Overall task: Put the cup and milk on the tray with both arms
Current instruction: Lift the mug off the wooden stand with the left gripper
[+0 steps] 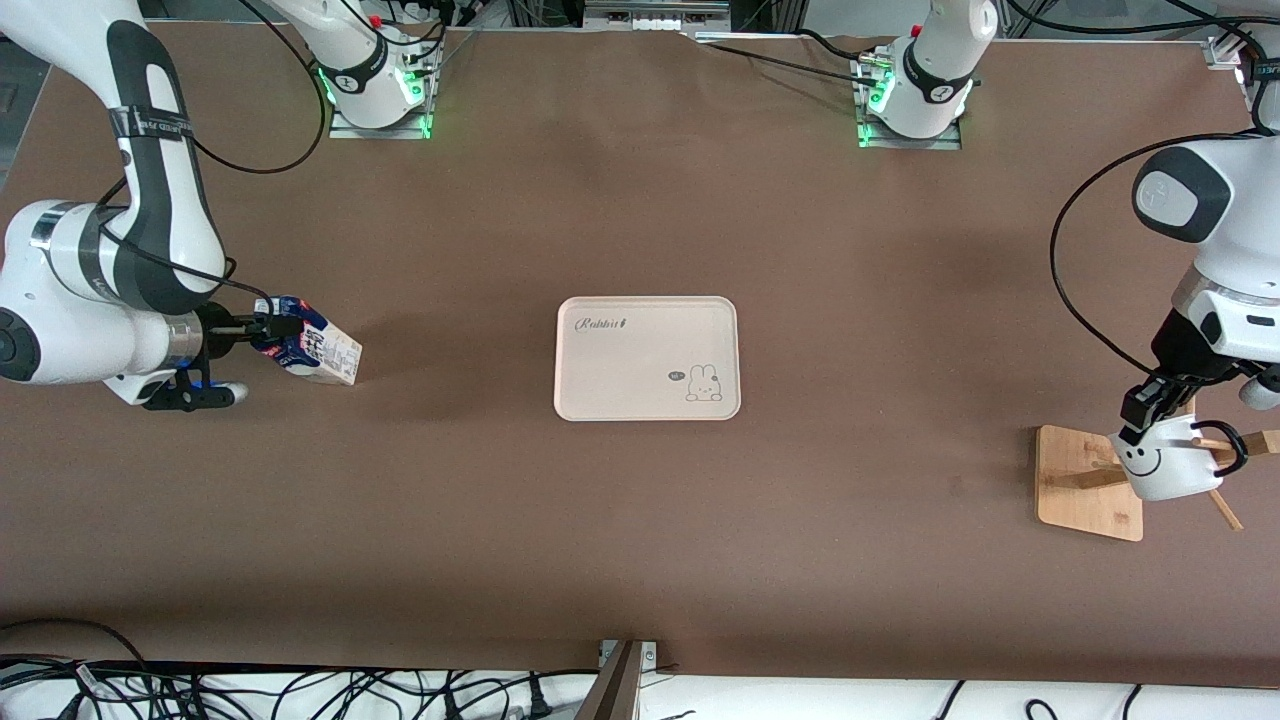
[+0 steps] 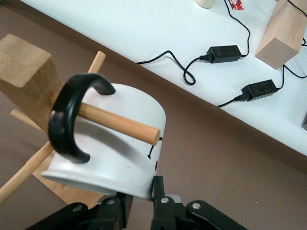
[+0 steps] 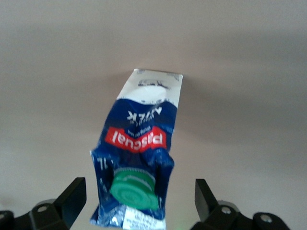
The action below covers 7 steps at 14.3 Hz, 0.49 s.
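At the lower right of the front view the left hand (image 1: 1143, 408) has closed its fingers on the rim of the cup (image 1: 1165, 467), which hangs by its black loop handle (image 2: 72, 117) on a peg (image 2: 120, 123) of the wooden mug stand (image 1: 1088, 482). The main risk here is the handle: it encircles the peg, so a lift not drawn along the peg's line could snag, drag the light stand across the desk (image 1: 640, 520) or tip it, or twist the cup out of a thin rim pinch. At the left of the front view, the right hand (image 1: 262, 330) is spread wide around the cap end of the milk (image 1: 312, 343), which stands upright on the desk; the right wrist view shows both fingers standing clear of the carton's sides. The carton looks dented near its green cap (image 3: 134, 188), so closing there may crush it further or let it slip. The tray (image 1: 647, 357) sits at frame centre, bare, well apart from both things.
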### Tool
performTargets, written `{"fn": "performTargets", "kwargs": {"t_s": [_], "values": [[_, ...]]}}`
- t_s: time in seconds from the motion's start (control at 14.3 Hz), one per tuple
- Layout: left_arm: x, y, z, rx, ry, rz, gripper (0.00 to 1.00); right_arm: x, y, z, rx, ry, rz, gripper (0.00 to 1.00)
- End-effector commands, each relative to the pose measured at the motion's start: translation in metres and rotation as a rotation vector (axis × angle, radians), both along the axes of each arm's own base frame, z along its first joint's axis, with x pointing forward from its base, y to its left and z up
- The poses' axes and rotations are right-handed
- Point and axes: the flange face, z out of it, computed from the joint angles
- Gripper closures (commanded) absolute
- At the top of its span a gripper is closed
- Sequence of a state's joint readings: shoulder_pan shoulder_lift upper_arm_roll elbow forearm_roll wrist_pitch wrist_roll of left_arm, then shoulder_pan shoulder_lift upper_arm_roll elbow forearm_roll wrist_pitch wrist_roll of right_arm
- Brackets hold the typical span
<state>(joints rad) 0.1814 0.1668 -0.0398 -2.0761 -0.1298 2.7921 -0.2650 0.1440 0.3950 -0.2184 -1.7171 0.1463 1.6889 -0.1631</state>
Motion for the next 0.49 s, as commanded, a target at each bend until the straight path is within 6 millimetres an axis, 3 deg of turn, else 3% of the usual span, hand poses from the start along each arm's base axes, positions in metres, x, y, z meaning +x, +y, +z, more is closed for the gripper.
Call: {"fn": "performTargets", "kwargs": {"t_s": [0.0,0.28,0.42], "values": [[0.005,0.004,0.002,0.002,-0.008,-0.018,0.97,-0.017,-0.003,0.015,0.022,-0.003,0.007,0.0],[0.004,-0.001,0.01,0.002,-0.013,-0.026,1.0,-0.017,-0.002,0.012,0.022,0.003,0.009,0.0],[-0.001,-0.006,0.024,0.003,0.007,-0.042,1.0,-0.017,-0.002,0.007,0.021,0.009,0.008,0.0]]}}
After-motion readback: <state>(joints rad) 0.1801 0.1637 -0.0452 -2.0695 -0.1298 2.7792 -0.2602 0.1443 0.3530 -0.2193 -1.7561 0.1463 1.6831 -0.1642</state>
